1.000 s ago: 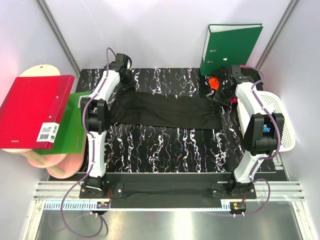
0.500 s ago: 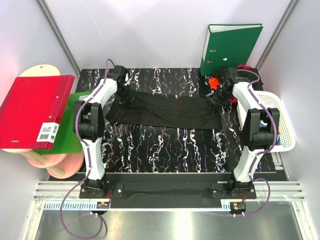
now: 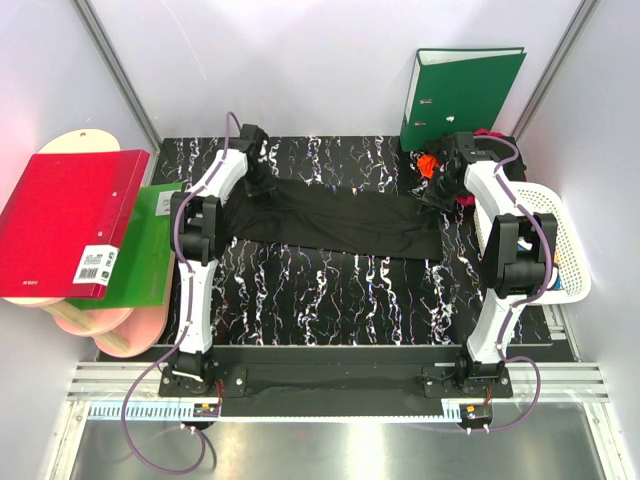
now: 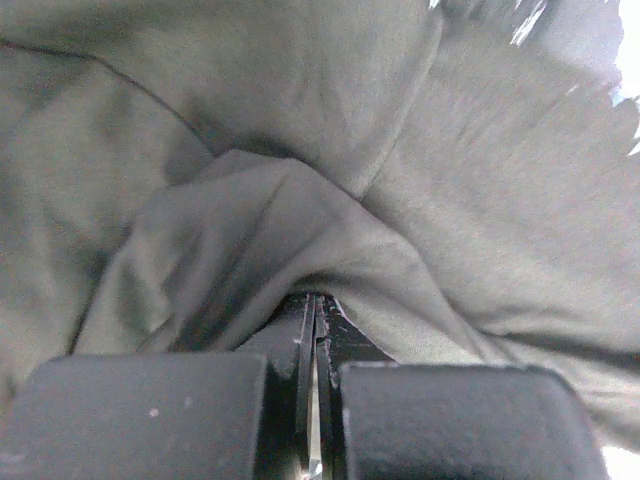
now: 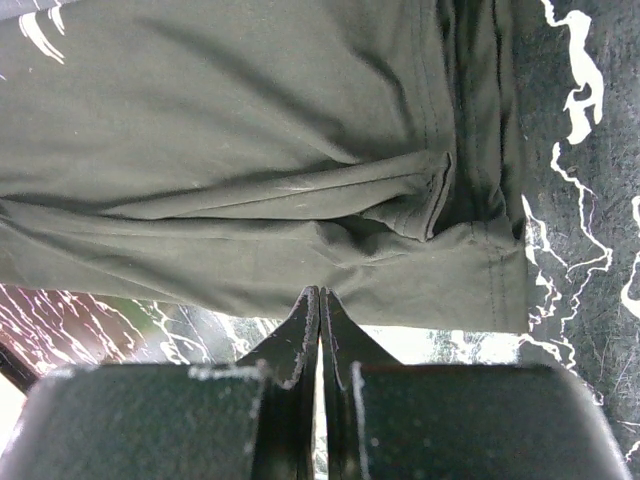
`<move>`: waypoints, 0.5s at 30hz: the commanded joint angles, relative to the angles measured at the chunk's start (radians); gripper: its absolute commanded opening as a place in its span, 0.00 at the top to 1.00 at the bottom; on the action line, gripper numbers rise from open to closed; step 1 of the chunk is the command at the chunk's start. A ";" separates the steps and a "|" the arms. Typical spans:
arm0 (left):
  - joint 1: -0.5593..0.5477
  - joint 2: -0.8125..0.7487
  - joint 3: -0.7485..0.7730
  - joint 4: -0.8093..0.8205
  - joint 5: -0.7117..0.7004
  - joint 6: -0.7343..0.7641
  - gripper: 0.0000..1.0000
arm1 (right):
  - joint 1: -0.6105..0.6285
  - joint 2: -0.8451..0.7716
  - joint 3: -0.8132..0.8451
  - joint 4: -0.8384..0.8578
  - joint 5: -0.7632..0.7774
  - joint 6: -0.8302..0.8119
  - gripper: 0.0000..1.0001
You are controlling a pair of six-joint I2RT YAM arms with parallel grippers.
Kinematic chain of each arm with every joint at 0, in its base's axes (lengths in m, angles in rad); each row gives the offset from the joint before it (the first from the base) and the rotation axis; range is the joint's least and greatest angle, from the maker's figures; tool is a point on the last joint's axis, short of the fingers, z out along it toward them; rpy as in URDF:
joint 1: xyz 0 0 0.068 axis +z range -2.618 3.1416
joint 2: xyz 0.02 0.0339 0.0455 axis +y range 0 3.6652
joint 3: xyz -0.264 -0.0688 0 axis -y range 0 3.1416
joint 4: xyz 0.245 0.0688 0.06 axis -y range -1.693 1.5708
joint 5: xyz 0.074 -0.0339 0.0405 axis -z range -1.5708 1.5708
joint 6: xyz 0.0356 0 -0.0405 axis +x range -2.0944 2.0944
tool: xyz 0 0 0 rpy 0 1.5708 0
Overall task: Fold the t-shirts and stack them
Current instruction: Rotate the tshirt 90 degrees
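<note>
A plain black t-shirt [image 3: 340,220] lies stretched in a long band across the marbled black table [image 3: 330,290]. At its left end my left gripper [image 3: 262,178] is shut, and the left wrist view shows the t-shirt [image 4: 450,200] bunched over the closed left gripper [image 4: 316,298]. My right gripper [image 3: 437,195] is shut at the shirt's right end. In the right wrist view the right gripper [image 5: 320,292] is over the edge of the t-shirt [image 5: 250,150] with no cloth in its fingers. An orange-red t-shirt [image 3: 428,163] lies crumpled at the back right.
A green ring binder [image 3: 460,95] stands against the back wall. A white lattice basket [image 3: 550,230] sits at the right edge. Off the table's left side lie a red binder [image 3: 65,220], a green folder [image 3: 145,255] and round boards [image 3: 110,325].
My left gripper has shifted right and towards the back, drawing the shirt's left end in with it. The right gripper has barely moved.
</note>
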 commanded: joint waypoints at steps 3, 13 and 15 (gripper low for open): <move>-0.002 -0.035 0.167 0.048 -0.084 -0.055 1.00 | 0.007 -0.003 0.034 -0.026 -0.015 -0.011 0.96; 0.003 -0.117 0.084 0.102 -0.077 -0.035 1.00 | 0.007 0.002 0.019 -0.031 -0.029 -0.016 0.96; 0.006 -0.194 0.037 0.119 -0.081 -0.020 1.00 | 0.008 0.005 0.019 -0.031 -0.032 -0.017 0.95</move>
